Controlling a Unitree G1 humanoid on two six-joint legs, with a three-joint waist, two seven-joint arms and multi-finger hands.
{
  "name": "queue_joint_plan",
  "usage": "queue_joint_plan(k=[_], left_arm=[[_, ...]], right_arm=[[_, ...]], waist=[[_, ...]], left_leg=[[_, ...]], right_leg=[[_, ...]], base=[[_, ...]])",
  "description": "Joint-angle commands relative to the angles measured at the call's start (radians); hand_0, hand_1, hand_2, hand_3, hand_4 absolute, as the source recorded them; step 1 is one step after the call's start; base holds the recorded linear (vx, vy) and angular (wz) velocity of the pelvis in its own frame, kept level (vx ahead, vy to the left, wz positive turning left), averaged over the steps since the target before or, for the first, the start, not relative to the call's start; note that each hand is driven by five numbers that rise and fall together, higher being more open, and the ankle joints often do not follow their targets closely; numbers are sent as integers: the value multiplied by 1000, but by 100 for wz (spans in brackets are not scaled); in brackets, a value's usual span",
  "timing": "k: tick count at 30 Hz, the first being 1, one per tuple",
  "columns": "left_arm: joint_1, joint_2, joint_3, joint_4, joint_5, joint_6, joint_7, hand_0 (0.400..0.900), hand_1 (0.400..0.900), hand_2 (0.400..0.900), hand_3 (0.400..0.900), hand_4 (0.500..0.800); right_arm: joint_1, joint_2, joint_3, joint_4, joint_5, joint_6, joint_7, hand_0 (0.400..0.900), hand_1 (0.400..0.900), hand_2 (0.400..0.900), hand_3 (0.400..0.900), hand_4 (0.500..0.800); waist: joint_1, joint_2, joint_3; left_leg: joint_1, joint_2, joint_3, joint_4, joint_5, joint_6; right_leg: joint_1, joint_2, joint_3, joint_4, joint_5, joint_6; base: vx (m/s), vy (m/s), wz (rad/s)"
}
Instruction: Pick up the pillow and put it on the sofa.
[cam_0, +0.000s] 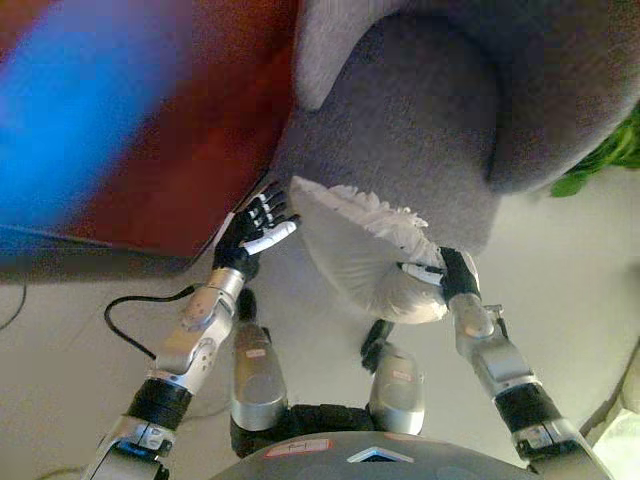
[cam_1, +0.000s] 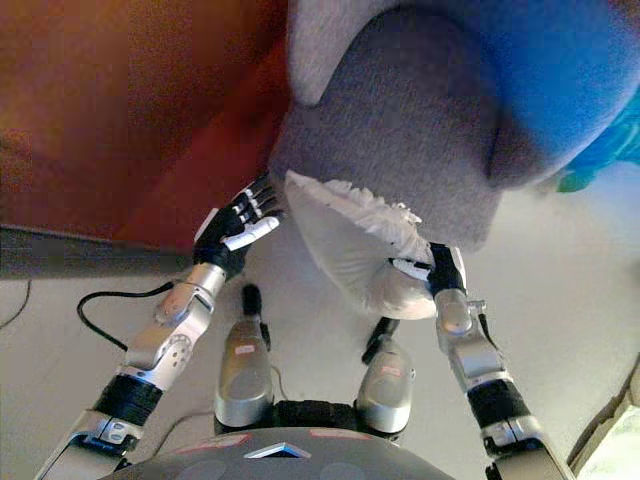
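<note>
white ruffled pillow (cam_0: 365, 250) against grey sofa (cam_0: 420, 110); right hand (cam_0: 450, 275) on it

1. Silver-grey left arm rises from the lower left of the frame; its dark left hand (cam_0: 256, 232) sits left of centre, fingers straight and spread.
2. Silver-grey right arm rises from the lower right; its dark right hand (cam_0: 452, 273) sits right of centre, fingers partly hidden.

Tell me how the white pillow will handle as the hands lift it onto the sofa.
The white pillow looks soft and sags from the right hand, so it will probably flop rather than hold shape. Its bulk suggests it is light for its size. The right hand presses its side while the left hand sits open just off its corner, so it may slip before reaching the sofa.
</note>
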Motion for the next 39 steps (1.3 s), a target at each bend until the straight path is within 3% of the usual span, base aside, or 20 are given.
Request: queue_joint_plan(k=[1, 6, 13, 16, 27, 37, 39], left_arm=[[29, -34, -8, -87, 33, -50, -31, 900, 900, 900, 900, 800], [25, -41, 22, -71, 33, -39, -13, 900, 900, 900, 900, 800], [28, -41, 47, -25, 50, -13, -16, 900, 900, 900, 900, 800], [34, -39, 51, -6, 36, -16, -18, 900, 900, 900, 900, 800], [122, -13, 76, -57, 38, 5, -56, 900, 900, 900, 900, 800], [200, 97, 106, -137, 29, 83, -110, 900, 900, 900, 900, 800], [215, 115, 122, -150, 27, 97, -122, 900, 900, 900, 900, 800]], right_arm=[[-89, -119, -120, -213, -215, -194, -50, 400, 400, 400, 400, 500], [-84, -151, -163, -309, -281, -241, -58, 400, 400, 400, 400, 500], [-93, -233, -285, -395, -147, -330, -51, 400, 400, 400, 400, 500], [-107, -266, -306, -385, -78, -327, -29, 400, 400, 400, 400, 500], [-244, -353, -294, -239, -42, -222, 7, 400, 400, 400, 400, 500], [-547, -433, -133, 268, 51, -27, -33, 400, 400, 400, 400, 500], [-589, -443, -107, 368, 74, -20, -31, 400, 400, 400, 400, 500]], waist=[[-28, 30, -250], [-40, 8, -290], [-49, -21, -324], [-41, -23, -332], [36, -43, -349], [179, -58, -324], [200, -47, -321]], left_leg=[[166, -12, 30, -174, 12, 77], [224, -38, 58, -255, 0, 89], [253, -49, 88, -248, -35, 104], [260, -55, 86, -246, -41, 104], [276, -40, 61, -249, -37, 78], [262, -5, 11, -255, -3, 36], [265, 11, -7, -255, -11, 22]], right_leg=[[-1, -36, 28, -116, 270, 66], [-26, -28, 24, -126, 355, 66], [-3, -19, 10, -130, 347, 66], [15, -20, -1, -141, 341, 66], [102, -12, -87, -191, 287, 66], [178, 8, -205, -222, 206, 59], [196, 24, -205, -224, 181, 62]], base=[[-83, 99, -45], [-96, 6, -31], [7, -11, -13], [79, 7, -2], [128, -36, 15], [203, -82, 36], [200, -97, 28]])
